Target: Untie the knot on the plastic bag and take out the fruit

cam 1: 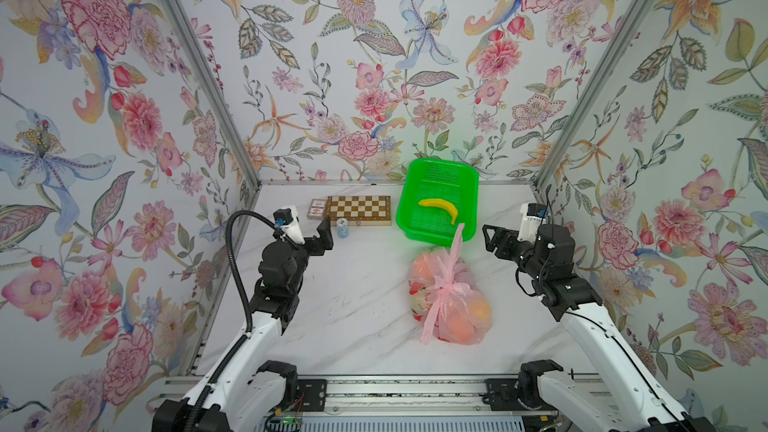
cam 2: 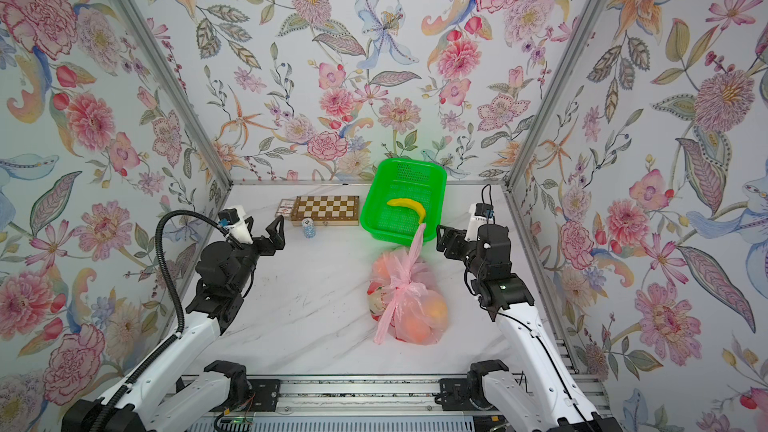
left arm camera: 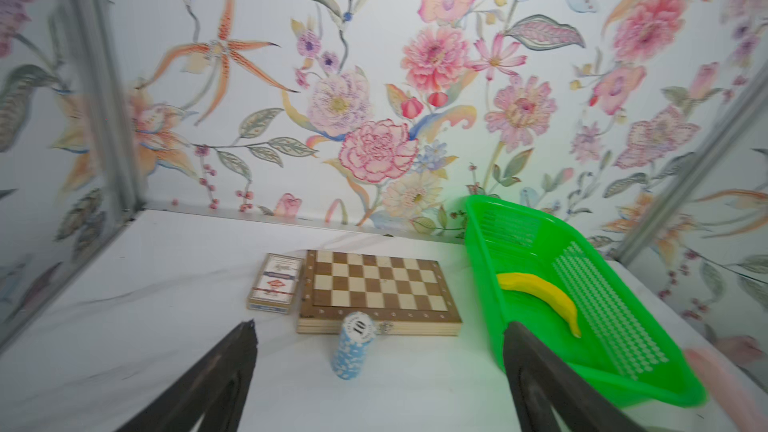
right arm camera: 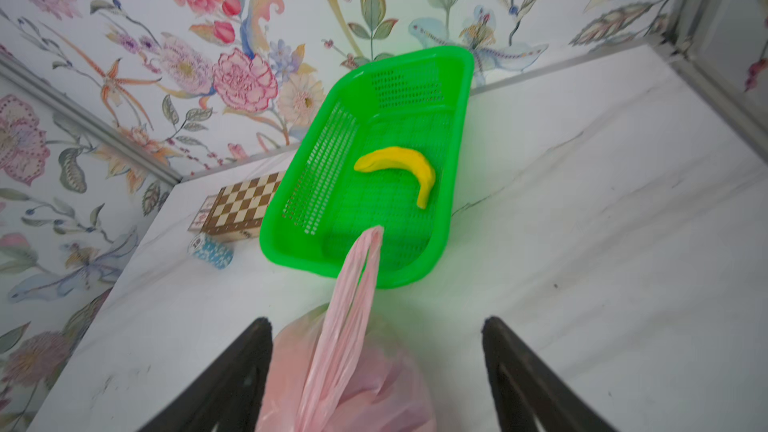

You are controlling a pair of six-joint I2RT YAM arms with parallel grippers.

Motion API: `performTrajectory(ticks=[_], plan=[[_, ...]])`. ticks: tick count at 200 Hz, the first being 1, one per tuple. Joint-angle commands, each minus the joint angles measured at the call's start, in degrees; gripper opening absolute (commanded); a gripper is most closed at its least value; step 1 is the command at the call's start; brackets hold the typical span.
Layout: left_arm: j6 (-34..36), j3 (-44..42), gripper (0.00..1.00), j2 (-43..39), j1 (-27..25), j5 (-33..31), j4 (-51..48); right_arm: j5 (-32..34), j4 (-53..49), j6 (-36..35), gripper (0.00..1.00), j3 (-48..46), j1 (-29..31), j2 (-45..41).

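Plastic bag (cam 1: 451, 305) slumped on the table (cam 1: 353, 305) just in front of the green basket (cam 1: 436, 164), bulged by the fruit (cam 1: 478, 309) inside. Left gripper (cam 1: 323, 224) moving well aside, jaws apart, empty. Right gripper (cam 1: 486, 238) near the bag's raised tail (cam 1: 456, 243), jaws apart on nothing, seemingly lining up a pull. Knot (cam 1: 446, 282) cinched on top, not yet loosened, keeping everything shut.

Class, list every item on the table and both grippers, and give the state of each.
plastic bag, tied shut, lying on the table
knot, tied, one tail sticking up
fruit, inside the bag
green basket, upright, holds only the banana
banana, lying in the basket
chessboard, folded shut, flat
card box, closed
chip stack, standing upright
left gripper, open, empty
right gripper, open, empty
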Motion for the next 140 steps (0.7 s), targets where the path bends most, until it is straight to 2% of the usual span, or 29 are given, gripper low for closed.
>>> performTrajectory(ticks=[1, 17, 48, 64, 87, 106, 122, 140], plan=[[-3.83, 2.99, 0.93, 0.63, -4.87, 10.38, -7.28, -5.94, -17.62, 4.04, 0.75, 3.52, 3.21, 1.65], [-3.07, 4.35, 0.92, 2.03, -9.68, 11.66, -8.55, -5.89, -21.54, 5.21, 0.7, 5.05, 6.61, 2.5], [0.07, 6.24, 0.91, 7.3, -19.26, 13.12, -9.09, -5.32, -23.09, 8.01, 0.64, 4.24, 12.12, 3.42], [3.15, 8.12, 0.91, 11.19, -23.38, 15.4, -10.48, -4.53, -23.19, 9.49, 0.62, 3.0, 14.35, 3.79], [8.2, 11.05, 0.91, 16.48, -28.85, 14.66, -14.26, -3.3, -23.22, 10.95, 0.6, 0.63, 16.67, 3.81], [11.48, 12.52, 0.91, 20.26, -31.68, 16.83, -15.05, -3.13, -23.2, 11.61, 0.59, -1.35, 17.66, 3.61], [14.24, 13.68, 0.92, 23.56, -33.4, 21.33, -14.96, -3.07, -22.74, 11.81, 0.58, -2.83, 18.27, 3.5], [15.76, 14.79, 0.93, 26.9, -34.69, 21.92, -14.42, -3.07, -22.13, 11.76, 0.53, -4.25, 18.74, 3.84]])
